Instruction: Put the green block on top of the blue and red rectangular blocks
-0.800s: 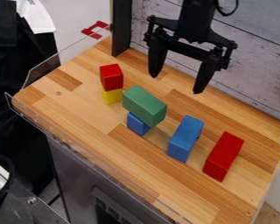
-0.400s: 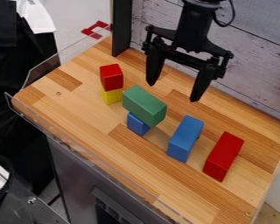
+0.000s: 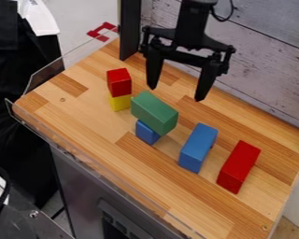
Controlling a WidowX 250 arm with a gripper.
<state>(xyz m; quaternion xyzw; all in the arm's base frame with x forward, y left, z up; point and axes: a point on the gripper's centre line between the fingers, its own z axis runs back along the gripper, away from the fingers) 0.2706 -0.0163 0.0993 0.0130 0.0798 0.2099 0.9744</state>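
Wooden counter (image 3: 77, 109): green block (image 3: 154, 112) seated on small blue block (image 3: 147, 133)

The green block is located near the centre of the frame, long axis running from upper left to lower right. Its support, the small blue block, shows beneath its lower-left side. To the right and lower, the blue rectangular block (image 3: 197, 148) lies flat, apart from the green block. Next to it, toward the lower right of the frame, the red rectangular block (image 3: 238, 166) lies at a similar angle. Left of the green block, a small red block (image 3: 119, 83) is stacked on a yellow block (image 3: 120, 102). My gripper (image 3: 176, 94) hangs at upper centre, fingers pointing down and spread wide. Behind it stands a plank wall (image 3: 267, 51); a black post (image 3: 130, 30) is mounted upright at the counter's far edge, left of my gripper.
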